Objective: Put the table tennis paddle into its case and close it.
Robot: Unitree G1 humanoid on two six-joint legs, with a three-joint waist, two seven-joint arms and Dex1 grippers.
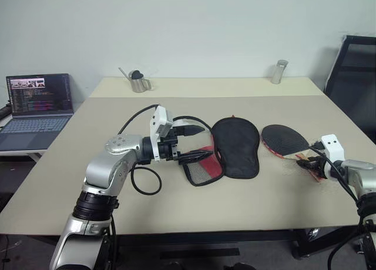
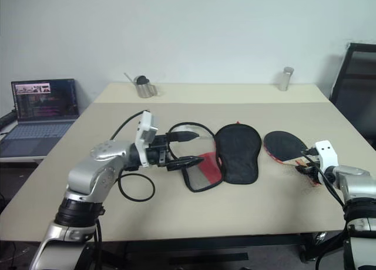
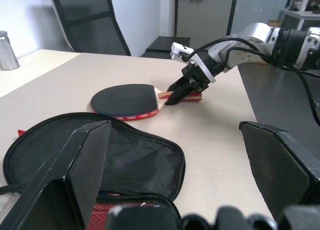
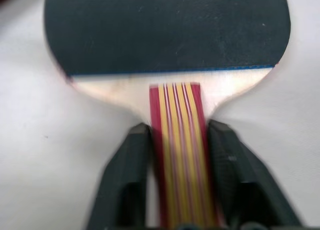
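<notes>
The table tennis paddle (image 1: 285,139) lies flat on the table at the right, black face up, with its striped red and wood handle toward me. My right gripper (image 4: 178,130) is shut on that handle, one black finger pressed against each side. The case (image 1: 236,146) lies unzipped in the middle of the table. Its black half is spread flat and its red and mesh flap (image 1: 204,170) is folded out to the left. My left gripper (image 1: 198,143) points rightward at the case's left edge, open wide well above the flap, with nothing gripped.
The beige table (image 1: 176,211) carries a metal watering can (image 1: 138,82) at the back left and a metal tumbler (image 1: 279,72) at the back right. An open laptop (image 1: 38,108) stands on a side desk to the left. A black chair (image 1: 355,76) stands at the right.
</notes>
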